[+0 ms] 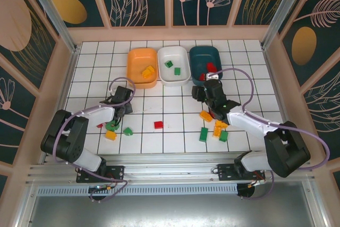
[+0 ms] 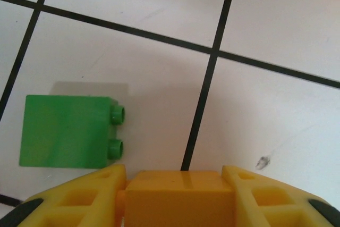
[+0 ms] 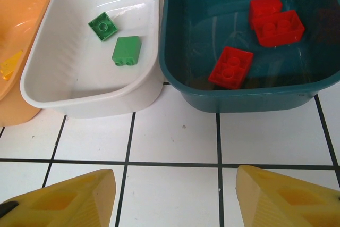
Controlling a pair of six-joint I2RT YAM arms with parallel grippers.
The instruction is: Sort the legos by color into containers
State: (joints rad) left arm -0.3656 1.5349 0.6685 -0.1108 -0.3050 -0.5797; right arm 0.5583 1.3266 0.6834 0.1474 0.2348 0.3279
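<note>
Yellow-orange brick (image 2: 180, 203) sits clamped between the L gripper's (image 1: 121, 102) fingers, pinched across its flat sides so it shouldn't twist when carried. It hangs just over the desk toward the left edge, w/ a loose green brick (image 2: 66, 131) just beside it. Its likely home is the orange tub (image 1: 135, 59), which already has yellow in it.

The orange tub, white tub (image 3: 90, 99) and teal tub (image 3: 249, 102) line the far edge side by side, prob. so either arm can reach them. White holds 2 greens, teal holds 3 reds.

R gripper (image 3: 175, 190) has its jaws apart and empty, facing the white/teal pair, so it looks free for another pick. A mixed cluster (image 1: 215, 128) lies toward the near right corner, w/ a lone red (image 1: 158, 125) mid-desk.
</note>
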